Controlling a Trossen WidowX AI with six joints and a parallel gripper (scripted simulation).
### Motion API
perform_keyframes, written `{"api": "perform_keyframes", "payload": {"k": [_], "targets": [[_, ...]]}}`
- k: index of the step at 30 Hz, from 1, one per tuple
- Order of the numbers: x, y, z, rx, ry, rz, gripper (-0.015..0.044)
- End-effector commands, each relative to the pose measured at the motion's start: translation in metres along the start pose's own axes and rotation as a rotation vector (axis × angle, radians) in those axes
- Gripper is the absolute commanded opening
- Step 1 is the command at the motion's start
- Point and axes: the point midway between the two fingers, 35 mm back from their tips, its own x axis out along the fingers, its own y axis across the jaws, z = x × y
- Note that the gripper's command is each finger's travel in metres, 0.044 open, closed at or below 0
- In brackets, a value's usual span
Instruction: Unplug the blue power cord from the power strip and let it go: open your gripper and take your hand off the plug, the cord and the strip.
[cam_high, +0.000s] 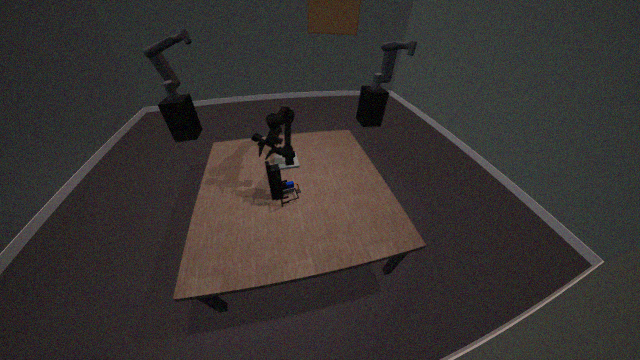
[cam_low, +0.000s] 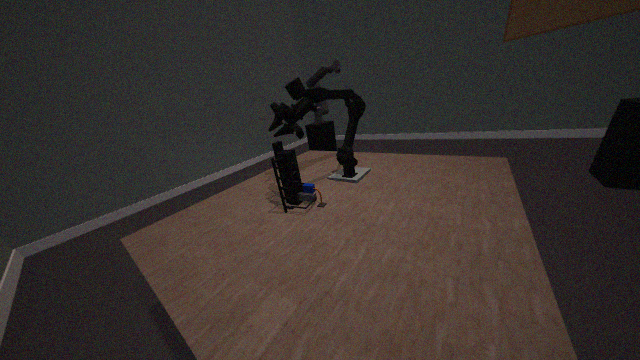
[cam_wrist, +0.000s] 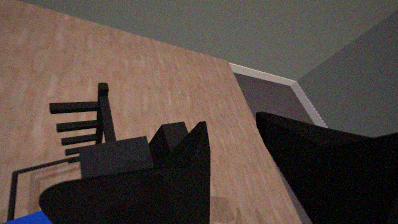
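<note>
- Top view. Desk (cam_high: 320, 235): wooden, carries all items. Strip (cam_high: 274, 181): dark block standing upright in a wire frame (cam_high: 291, 197) near the desk's middle, just in front of the arm's base plate (cam_high: 290, 161). Plug (cam_high: 289, 184): blue, low on the strip's side, apparently seated. Hand (cam_high: 260, 145): raised above and behind the strip, apart from it.
- Exterior view. Arm (cam_low: 350, 125): arched over from its base, wrist pitched downward. Hand (cam_low: 282, 125): poised over the strip's top end (cam_low: 287, 170), air between them. Plug (cam_low: 308, 188): well below the hand, at the strip's foot. Cord (cam_low: 319, 197): a short thin stub shows beside the plug, its colour too small to tell.
- Wrist view. Fingers: two dark wedges, partly drawn in, with only desk showing in the gap; the hand is half-clenched on nothing. Frame (cam_wrist: 82, 125): rungs visible beyond the left finger. Plug (cam_wrist: 30, 218): a blue sliver at the bottom left corner, outside the gap.
- Step in hand, by judgement: approach; the plug is not yet grasped and no pull has begun.
- Next move calls for: descent past the strip's top, the gap lined up either side of the plug, probably widened first, then closure and a pull away from the strip.
</note>
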Motion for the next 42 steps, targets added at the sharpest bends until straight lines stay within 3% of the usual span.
{"api": "perform_keyframes", "payload": {"k": [1,8,16,22,42], "targets": [[0.005,0.036,0.027,-0.046,-0.071,0.125,0.0160],[0.017,0.118,0.029,-0.371,-0.052,0.393,0.0160],[0.026,0.199,-0.012,-0.883,0.038,0.754,0.0160],[0.014,0.254,-0.062,-1.340,0.055,1.181,0.0160],[0.023,0.243,-0.069,-1.354,0.056,1.195,0.0160]]}}
